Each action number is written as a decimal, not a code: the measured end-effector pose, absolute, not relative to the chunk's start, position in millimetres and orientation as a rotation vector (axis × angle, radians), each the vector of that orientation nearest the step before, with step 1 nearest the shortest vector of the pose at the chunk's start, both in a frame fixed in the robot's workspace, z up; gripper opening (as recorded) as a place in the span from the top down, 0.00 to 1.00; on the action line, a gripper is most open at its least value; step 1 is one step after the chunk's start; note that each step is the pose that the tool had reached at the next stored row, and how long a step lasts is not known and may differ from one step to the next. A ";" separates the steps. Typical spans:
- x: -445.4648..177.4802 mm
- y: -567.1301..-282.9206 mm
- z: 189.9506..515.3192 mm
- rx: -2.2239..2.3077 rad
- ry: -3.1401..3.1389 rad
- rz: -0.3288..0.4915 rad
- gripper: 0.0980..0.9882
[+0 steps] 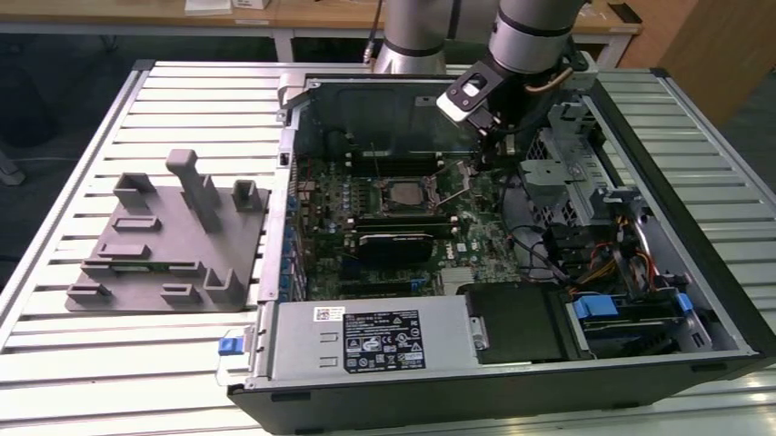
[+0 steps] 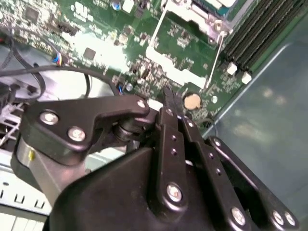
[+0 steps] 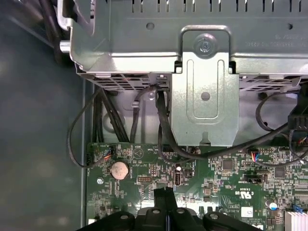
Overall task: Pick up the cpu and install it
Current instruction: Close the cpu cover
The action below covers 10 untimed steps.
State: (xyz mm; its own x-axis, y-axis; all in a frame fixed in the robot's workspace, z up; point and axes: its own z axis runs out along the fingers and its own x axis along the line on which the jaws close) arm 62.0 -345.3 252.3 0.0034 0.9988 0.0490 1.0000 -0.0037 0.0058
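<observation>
Slatted metal table (image 1: 73, 363) under everything, with the open PC case (image 1: 485, 400) sitting on it. Your gripper (image 1: 485, 162) hangs over the motherboard (image 1: 479, 234) inside. Its fingers (image 3: 160, 197) are pinched together with nothing visible between them. The silver cpu (image 1: 401, 193) lies on that board near the gripper, toward the exterior view's left.

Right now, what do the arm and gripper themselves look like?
The arm is a silver-grey tube with a dark joint band, a tan cable looping at the wrist. The gripper is matte black: linkage bars fixed with silver screws, tapering to two slim fingers.
</observation>
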 end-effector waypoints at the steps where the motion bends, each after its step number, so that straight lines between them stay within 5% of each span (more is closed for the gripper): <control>1: 62.0 -345.3 252.2 -2.203 -2.196 -0.060 0.99; 10: 62.1 -345.2 251.9 -2.203 -2.195 -0.061 0.99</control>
State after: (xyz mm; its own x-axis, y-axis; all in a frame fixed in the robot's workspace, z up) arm 62.1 -345.2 251.9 0.0034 0.9988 0.0492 1.0000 -0.0037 0.0058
